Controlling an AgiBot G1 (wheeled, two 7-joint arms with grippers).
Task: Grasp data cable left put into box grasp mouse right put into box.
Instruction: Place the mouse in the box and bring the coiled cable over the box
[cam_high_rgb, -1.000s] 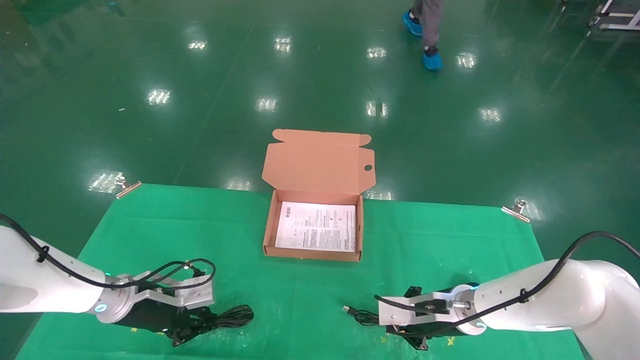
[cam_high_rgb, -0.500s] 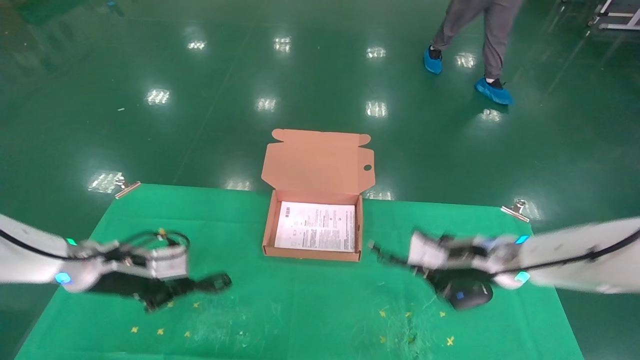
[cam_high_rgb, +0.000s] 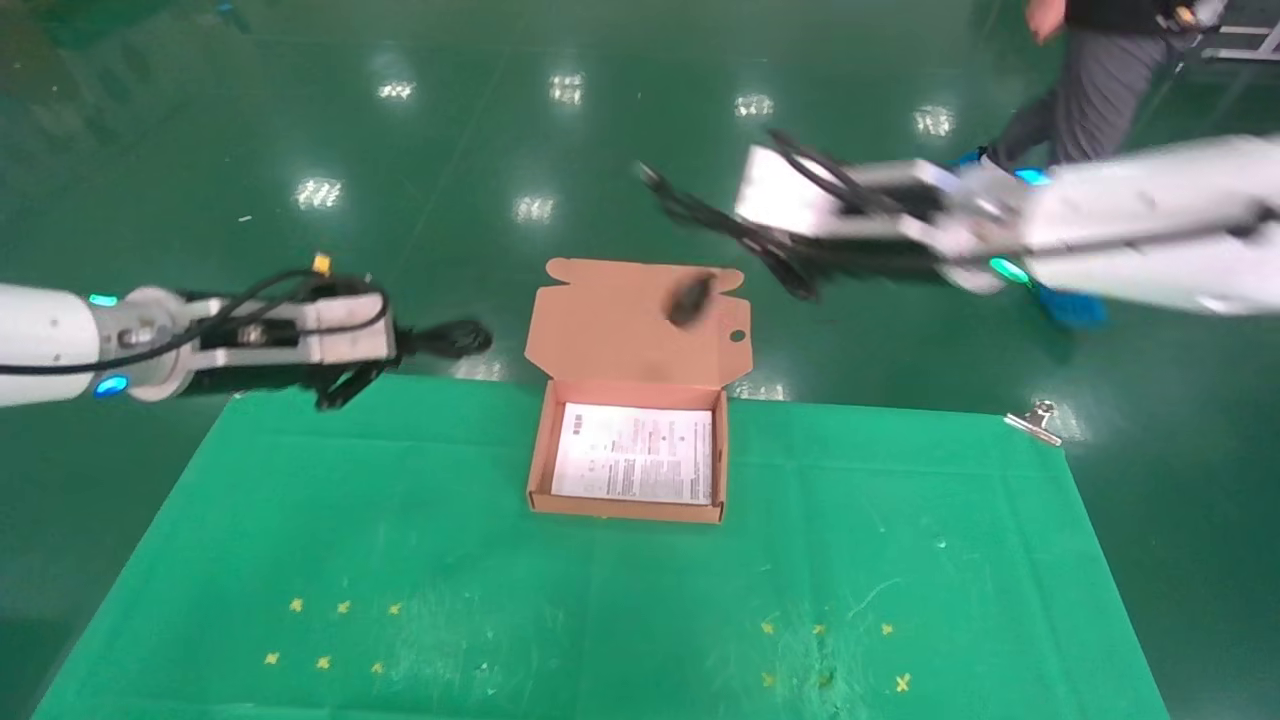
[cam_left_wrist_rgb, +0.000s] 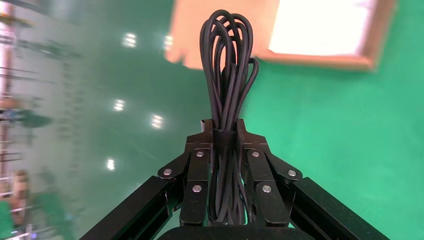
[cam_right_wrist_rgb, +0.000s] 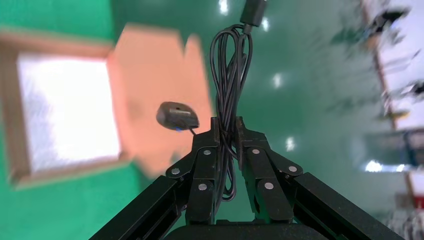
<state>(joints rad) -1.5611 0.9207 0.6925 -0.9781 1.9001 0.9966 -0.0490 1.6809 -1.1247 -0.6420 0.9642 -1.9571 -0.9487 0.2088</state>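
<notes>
Clamped in the left gripper (cam_left_wrist_rgb: 224, 131), the data cable (cam_left_wrist_rgb: 227, 75) is held at mid-bundle, its limp loops sticking out past the fingertips; it is carried above the table's (cam_high_rgb: 600, 600) far-left edge, left of the box (cam_high_rgb: 540, 450). Being light and soft, it is judged best gripped across all strands, so none slips free. The box is seen open at the table's far middle, only a white sheet inside. Beyond it, the right gripper (cam_right_wrist_rgb: 226, 132) is closed on the mouse's bunched cord (cam_right_wrist_rgb: 229, 60), not its body. The mouse (cam_high_rgb: 690, 296) dangles before the raised lid (cam_high_rgb: 600, 330), and a swing is likely; slow lowering is advised.
</notes>
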